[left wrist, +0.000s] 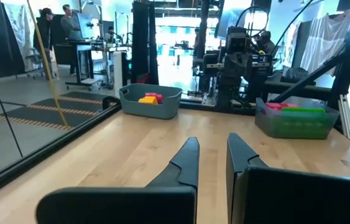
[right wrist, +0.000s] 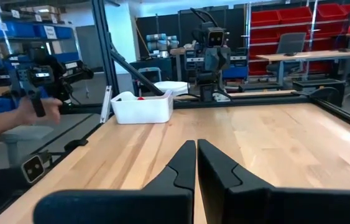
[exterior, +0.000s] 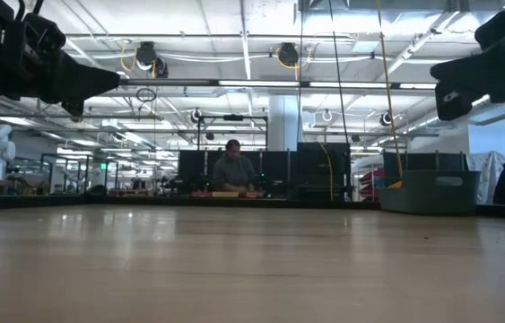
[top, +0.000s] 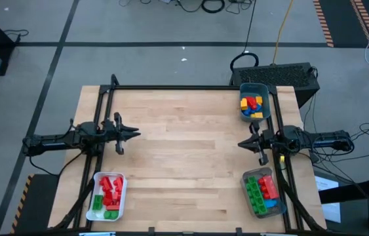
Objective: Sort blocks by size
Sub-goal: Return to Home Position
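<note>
The blocks lie in three bins, and no gripper touches any. Red and green blocks fill a white bin (top: 109, 195) at the near left. Yellow, blue and red blocks lie in a teal bin (top: 254, 103) at the far right. Green, red and blue blocks lie in a clear bin (top: 263, 192) at the near right. My left gripper (top: 136, 134) hangs above the table's left side, its fingers (left wrist: 190, 158) a little apart and empty. My right gripper (top: 240, 143) hangs above the right side, its fingers (right wrist: 187, 162) together and empty.
Bare wood tabletop (top: 184, 151) lies between the two grippers. A black frame (top: 171, 87) runs along the table's far edge and its sides. A person's hand (right wrist: 35, 112) shows beyond the table's near edge. People (exterior: 232, 170) are in the room behind.
</note>
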Available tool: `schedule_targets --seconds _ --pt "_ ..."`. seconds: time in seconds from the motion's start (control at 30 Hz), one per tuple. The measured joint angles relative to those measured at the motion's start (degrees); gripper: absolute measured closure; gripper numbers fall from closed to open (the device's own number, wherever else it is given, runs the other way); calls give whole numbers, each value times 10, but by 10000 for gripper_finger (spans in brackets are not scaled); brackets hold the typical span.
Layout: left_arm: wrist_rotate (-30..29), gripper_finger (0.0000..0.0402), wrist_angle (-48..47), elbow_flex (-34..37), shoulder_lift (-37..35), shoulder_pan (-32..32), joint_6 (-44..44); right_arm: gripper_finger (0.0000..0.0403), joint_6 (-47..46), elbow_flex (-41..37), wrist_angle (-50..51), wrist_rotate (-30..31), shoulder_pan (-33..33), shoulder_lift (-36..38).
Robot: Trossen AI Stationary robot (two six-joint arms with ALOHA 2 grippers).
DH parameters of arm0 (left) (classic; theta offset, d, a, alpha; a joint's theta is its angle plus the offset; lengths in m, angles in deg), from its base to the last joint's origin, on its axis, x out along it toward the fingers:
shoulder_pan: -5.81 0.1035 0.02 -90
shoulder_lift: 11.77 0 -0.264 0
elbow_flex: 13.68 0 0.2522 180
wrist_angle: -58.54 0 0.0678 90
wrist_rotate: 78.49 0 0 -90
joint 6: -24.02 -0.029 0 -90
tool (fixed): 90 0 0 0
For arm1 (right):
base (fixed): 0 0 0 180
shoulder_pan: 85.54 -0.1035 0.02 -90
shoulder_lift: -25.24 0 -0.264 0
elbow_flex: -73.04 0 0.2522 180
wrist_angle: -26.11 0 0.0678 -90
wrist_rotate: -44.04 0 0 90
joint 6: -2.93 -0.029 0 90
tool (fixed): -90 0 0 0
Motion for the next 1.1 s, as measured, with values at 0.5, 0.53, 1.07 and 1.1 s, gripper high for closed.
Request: schedule_targets --seconds 0.5,0.53,1.07,1.1 --pt "1 402 0 0 0 0 0 399 -62 0 -2 -14 -1 0" --pt "2 402 0 0 0 0 0 399 -62 0 -2 -15 -1 0" --pt "2 402 0 0 0 0 1 399 -61 0 -2 -15 -1 0" --pt "2 402 0 0 0 0 0 399 -61 0 -2 -15 -1 0"
